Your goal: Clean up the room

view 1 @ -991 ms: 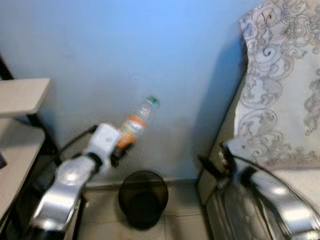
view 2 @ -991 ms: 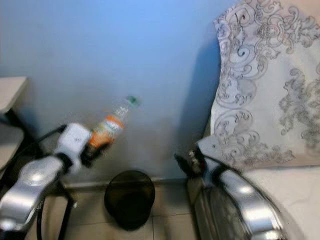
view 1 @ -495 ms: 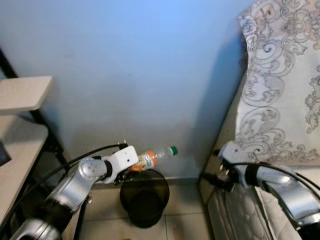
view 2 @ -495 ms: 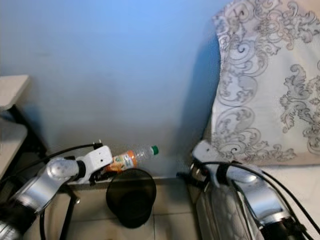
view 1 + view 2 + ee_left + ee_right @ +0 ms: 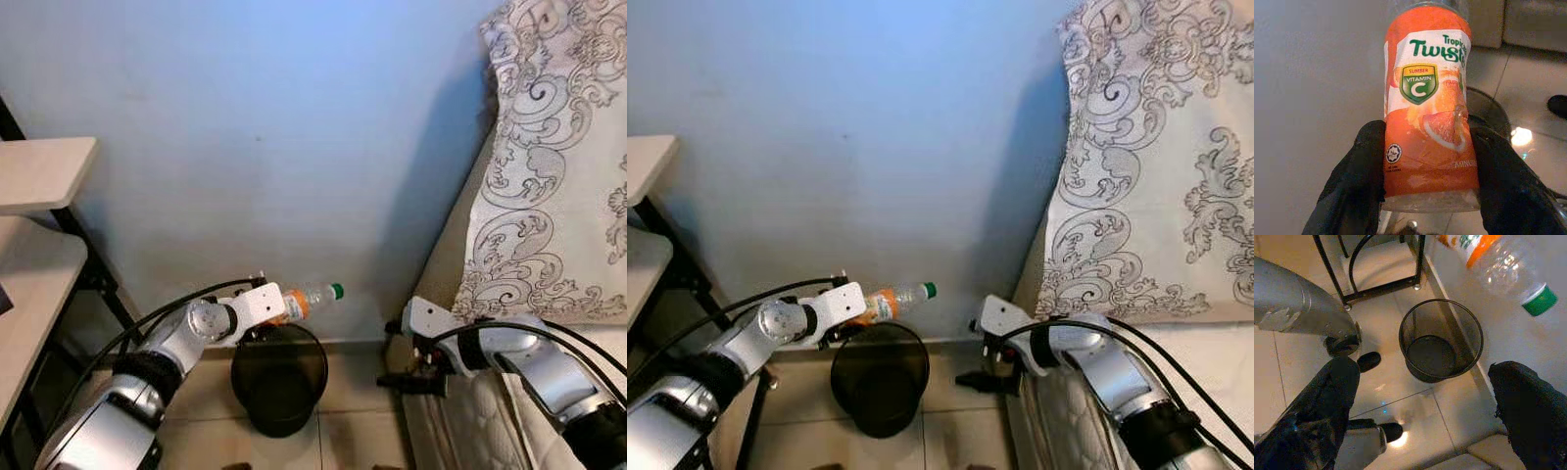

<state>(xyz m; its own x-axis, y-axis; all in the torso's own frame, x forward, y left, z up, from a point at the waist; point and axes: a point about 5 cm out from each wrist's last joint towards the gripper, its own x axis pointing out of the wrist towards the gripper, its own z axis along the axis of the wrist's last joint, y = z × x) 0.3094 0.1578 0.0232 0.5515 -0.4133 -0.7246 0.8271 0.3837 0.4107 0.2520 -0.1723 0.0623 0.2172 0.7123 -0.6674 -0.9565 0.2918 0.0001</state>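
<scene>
A clear plastic bottle (image 5: 306, 296) with an orange label and green cap lies nearly level just above the rim of a black mesh bin (image 5: 279, 377). My left gripper (image 5: 265, 311) is shut on the bottle's base; the left wrist view shows the black fingers (image 5: 1354, 181) pressed on both sides of the label (image 5: 1427, 112). The bin stands on the tiled floor against the blue wall. My right gripper (image 5: 411, 382) hangs low beside the bed, to the right of the bin. It is open, its fingers (image 5: 1327, 401) spread wide with nothing between them.
A bed with a patterned pillow (image 5: 558, 176) fills the right side. A beige table (image 5: 39, 176) on a black metal frame (image 5: 1376, 279) stands at the left. Black cables run along my left arm. Bare floor tiles (image 5: 1400, 406) lie in front of the bin.
My left arm has brought the bottle down from chest height and tipped it level over the bin. The right gripper has sunk lower beside the bed.
</scene>
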